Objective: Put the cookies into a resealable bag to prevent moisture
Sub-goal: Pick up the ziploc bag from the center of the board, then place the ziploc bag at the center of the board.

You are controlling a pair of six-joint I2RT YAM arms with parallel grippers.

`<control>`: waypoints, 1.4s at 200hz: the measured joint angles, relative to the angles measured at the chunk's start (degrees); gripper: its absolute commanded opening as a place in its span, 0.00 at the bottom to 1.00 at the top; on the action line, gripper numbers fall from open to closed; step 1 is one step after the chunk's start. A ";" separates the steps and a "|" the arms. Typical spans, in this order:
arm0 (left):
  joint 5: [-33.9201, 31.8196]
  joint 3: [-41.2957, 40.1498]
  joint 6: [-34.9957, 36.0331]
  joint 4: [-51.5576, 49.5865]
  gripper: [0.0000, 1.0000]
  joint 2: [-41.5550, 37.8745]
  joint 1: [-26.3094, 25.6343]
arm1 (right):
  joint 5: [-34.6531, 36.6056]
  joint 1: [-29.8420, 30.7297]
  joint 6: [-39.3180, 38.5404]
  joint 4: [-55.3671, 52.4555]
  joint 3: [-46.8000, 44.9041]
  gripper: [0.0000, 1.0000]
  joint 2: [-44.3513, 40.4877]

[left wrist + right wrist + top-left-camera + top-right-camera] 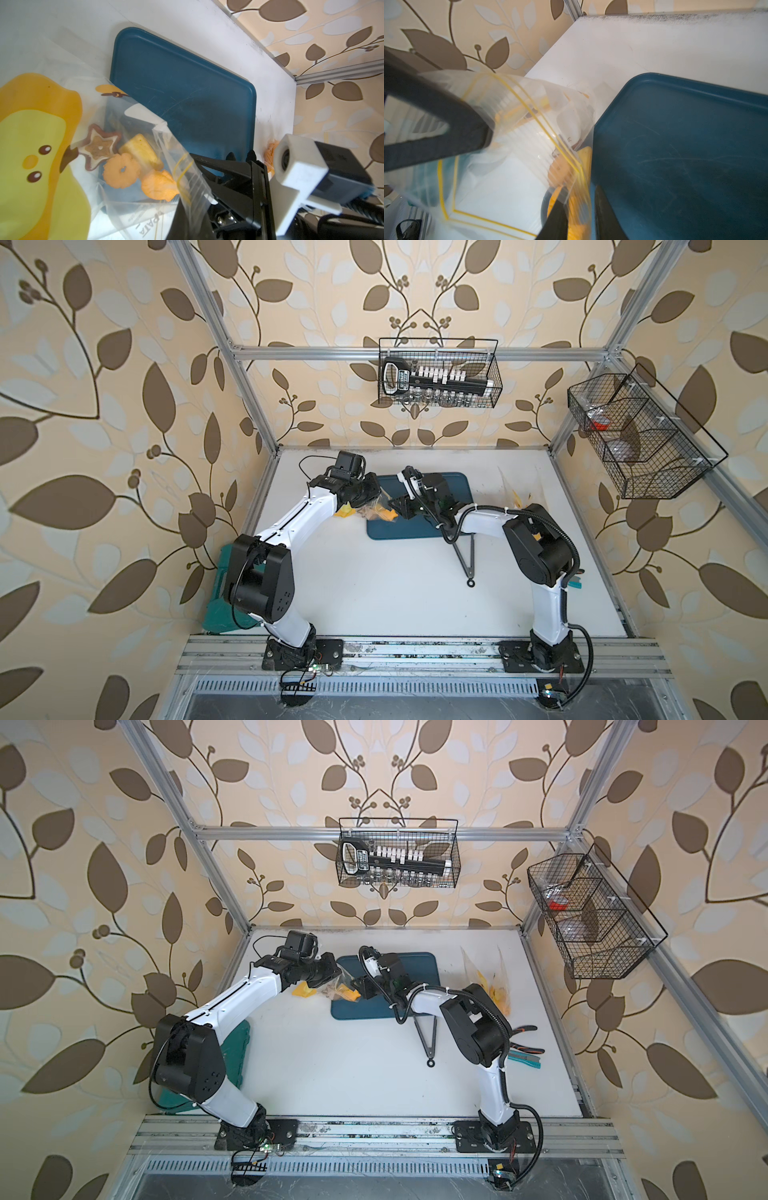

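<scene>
The clear resealable bag [376,512] with yellow cartoon prints hangs between my two grippers over the near left corner of the blue tray [403,531]. Inside it, in the left wrist view, lie cookies: a brown star [97,148], an orange flower ring [121,170], a pale yellow block [141,153] and another orange piece [159,185]. My left gripper [371,499] is shut on one side of the bag's mouth; its black finger [436,128] shows in the right wrist view. My right gripper [579,196] is closing on the opposite rim, with the yellow zip line between its fingers.
Black tongs [467,560] lie on the white table in front of the tray. More printed bags [494,986] stand at the back right, and hand tools [528,1048] lie by the right arm. A green case [218,593] sits at the left edge. Wire baskets [440,373] hang on the walls.
</scene>
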 measured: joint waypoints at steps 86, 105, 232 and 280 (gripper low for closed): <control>-0.39 -1.99 -0.22 -0.28 0.00 -2.23 0.00 | -0.17 -0.04 1.46 -2.32 -0.87 0.00 -2.01; -1.33 -2.38 -0.20 -2.14 0.00 -3.50 0.00 | -0.02 -0.04 2.51 -6.80 -0.94 0.00 -5.95; -8.13 11.06 9.05 -27.23 0.00 -15.02 -18.58 | -0.07 4.55 11.17 -34.99 -3.69 0.00 -37.73; -5.95 9.25 13.38 -28.92 0.26 -13.46 -24.20 | 4.50 8.57 20.57 -31.45 -18.10 0.00 -50.01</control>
